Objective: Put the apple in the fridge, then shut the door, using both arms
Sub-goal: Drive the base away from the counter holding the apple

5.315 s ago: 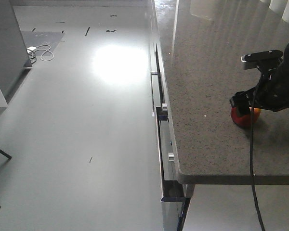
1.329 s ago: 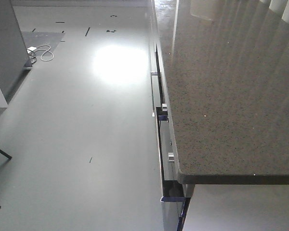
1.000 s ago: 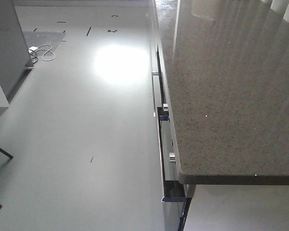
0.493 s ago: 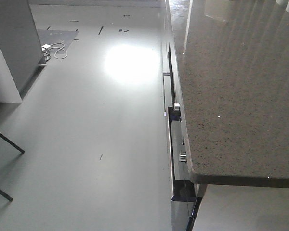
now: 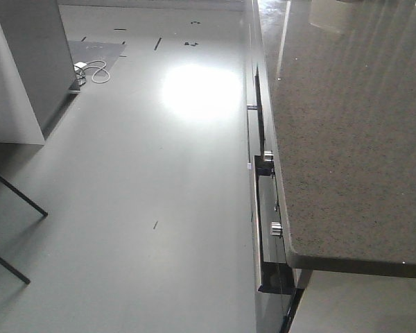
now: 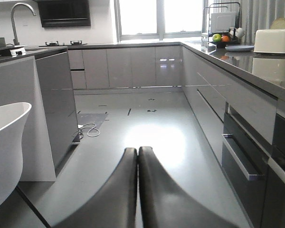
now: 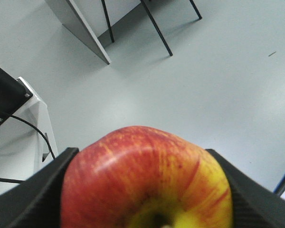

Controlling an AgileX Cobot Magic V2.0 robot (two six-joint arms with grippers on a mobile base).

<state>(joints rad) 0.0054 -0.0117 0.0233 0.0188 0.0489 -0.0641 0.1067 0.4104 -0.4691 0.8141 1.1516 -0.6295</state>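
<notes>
Two right jaws pinch the apple (left jaws touching).

A glossy pale grey floor, bearing a bright patch of glare and a coiled white cable, ran beside a speckled grey stone countertop towards flat grey base cabinets under bright daylit windows.

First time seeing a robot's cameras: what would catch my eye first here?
A red-and-yellow apple fills the right wrist view, clamped in the right tool. In the left wrist view the left tool points, shut and empty, across a kitchen floor, which shows a bright glare in the front view.
</notes>
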